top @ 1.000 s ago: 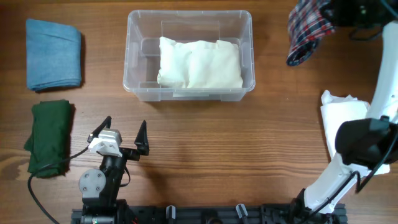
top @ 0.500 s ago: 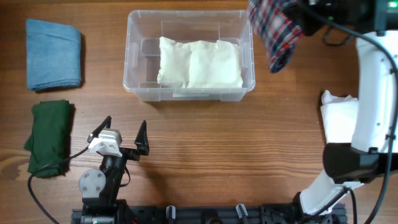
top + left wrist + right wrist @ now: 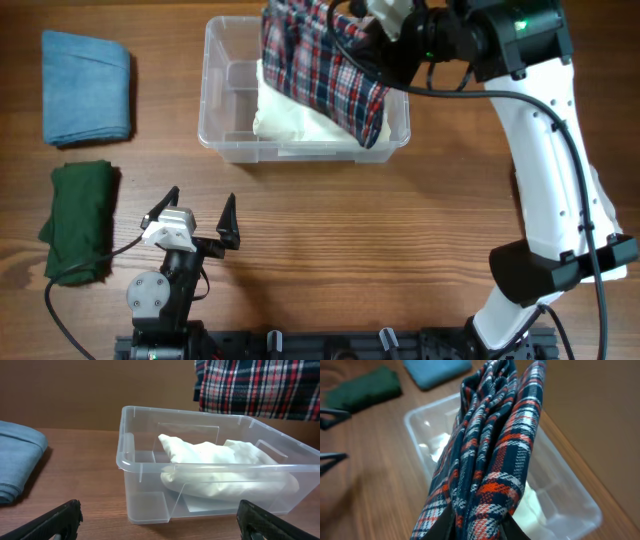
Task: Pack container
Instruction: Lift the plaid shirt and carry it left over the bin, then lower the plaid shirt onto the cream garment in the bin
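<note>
Since a second ago, right gripper (image 3: 477, 527) swung plaid cloth (image 3: 320, 70) leftward over container (image 3: 228, 100), jaws clamped on fold. Container far-centre of table, white cloth (image 3: 290, 120) inside. Watch hem: it overhangs near rim and may spill outside if you release here. Left gripper (image 3: 195, 215) wide open, empty.

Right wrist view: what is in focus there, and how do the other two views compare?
Right wrist: plaid cloth fairly sharp, container behind it soft. Left wrist: container crisp, own fingertips dark and blurred. Overhead: sharp and evenly lit.
</note>
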Motion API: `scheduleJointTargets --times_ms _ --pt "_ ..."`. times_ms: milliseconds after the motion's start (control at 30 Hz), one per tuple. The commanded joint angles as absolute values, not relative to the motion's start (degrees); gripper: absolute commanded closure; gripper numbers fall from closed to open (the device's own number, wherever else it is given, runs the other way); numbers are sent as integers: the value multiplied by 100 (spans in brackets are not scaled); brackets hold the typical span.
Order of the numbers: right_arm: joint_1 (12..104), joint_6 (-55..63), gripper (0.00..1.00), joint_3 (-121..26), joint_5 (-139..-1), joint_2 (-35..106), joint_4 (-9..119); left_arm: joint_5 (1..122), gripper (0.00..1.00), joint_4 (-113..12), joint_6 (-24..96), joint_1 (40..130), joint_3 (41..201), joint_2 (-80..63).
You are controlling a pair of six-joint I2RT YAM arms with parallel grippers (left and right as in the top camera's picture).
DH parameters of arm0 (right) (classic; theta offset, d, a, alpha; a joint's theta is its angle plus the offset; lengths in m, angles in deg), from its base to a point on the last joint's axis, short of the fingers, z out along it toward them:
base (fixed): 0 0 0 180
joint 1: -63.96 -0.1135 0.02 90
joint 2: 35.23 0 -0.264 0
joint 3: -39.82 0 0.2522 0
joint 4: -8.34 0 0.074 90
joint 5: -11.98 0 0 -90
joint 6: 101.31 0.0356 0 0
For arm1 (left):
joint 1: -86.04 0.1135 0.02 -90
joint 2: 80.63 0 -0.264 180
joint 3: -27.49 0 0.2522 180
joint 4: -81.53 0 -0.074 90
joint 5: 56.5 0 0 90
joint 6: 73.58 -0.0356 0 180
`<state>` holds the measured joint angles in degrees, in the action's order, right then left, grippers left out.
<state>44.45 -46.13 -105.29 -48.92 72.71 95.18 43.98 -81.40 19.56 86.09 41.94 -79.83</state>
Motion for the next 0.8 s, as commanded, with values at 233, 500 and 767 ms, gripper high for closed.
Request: scheduleJointTargets --times_ms 233,500,767 --pt "4174 -4668 96 -10555 -4063 7909 9196 4347 0 -8125 1989 8576 4157 -8024" --pt "3995 -4732 96 -10555 -4094 8180 9137 4345 0 -8125 1989 8576 4157 -8024" --pt "3991 -4729 96 -10555 -4037 8270 9096 4345 0 -8125 1991 8576 4157 -8024"
